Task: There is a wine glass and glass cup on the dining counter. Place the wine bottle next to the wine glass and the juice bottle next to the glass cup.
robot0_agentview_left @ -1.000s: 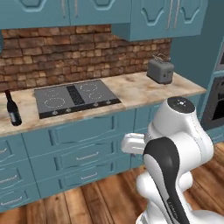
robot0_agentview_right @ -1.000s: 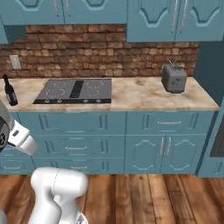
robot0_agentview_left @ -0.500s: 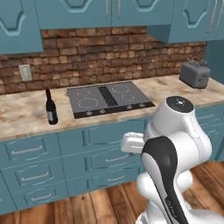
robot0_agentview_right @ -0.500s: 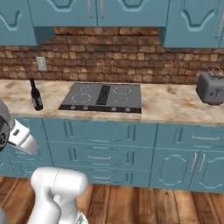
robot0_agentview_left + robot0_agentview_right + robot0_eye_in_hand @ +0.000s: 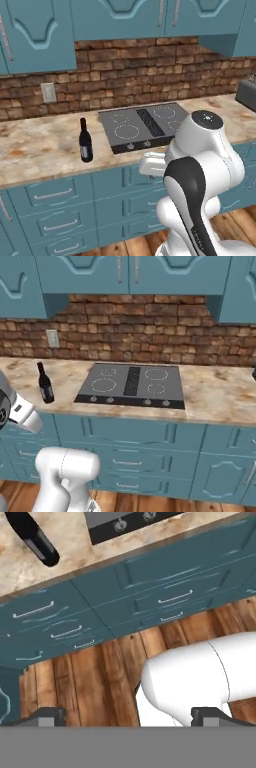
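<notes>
The wine bottle (image 5: pixel 85 142), slim and nearly black with a dark red top, stands upright on the marbled counter left of the black cooktop (image 5: pixel 145 125). It also appears in the right base view (image 5: pixel 45 385) and at the top left of the hand view (image 5: pixel 35 539). My gripper (image 5: pixel 130 717) is open, its fingertips (image 5: pixel 50 714) wide apart with nothing held. It hangs folded low in front of the teal drawers, well short of the bottle. The wine glass, glass cup, juice bottle and dining counter are out of view.
The cooktop (image 5: pixel 132 383) is set into the stone counter (image 5: pixel 40 150) against a brick wall. A toaster (image 5: pixel 247 95) sits at the far right. Teal drawers (image 5: pixel 165 587) front the counter, upper cabinets hang above, and wooden floor (image 5: pixel 95 682) lies below.
The whole picture has shifted: the base has moved, so the bottle and cooktop now sit further right and larger in both base views. The arm's pose is unchanged.
</notes>
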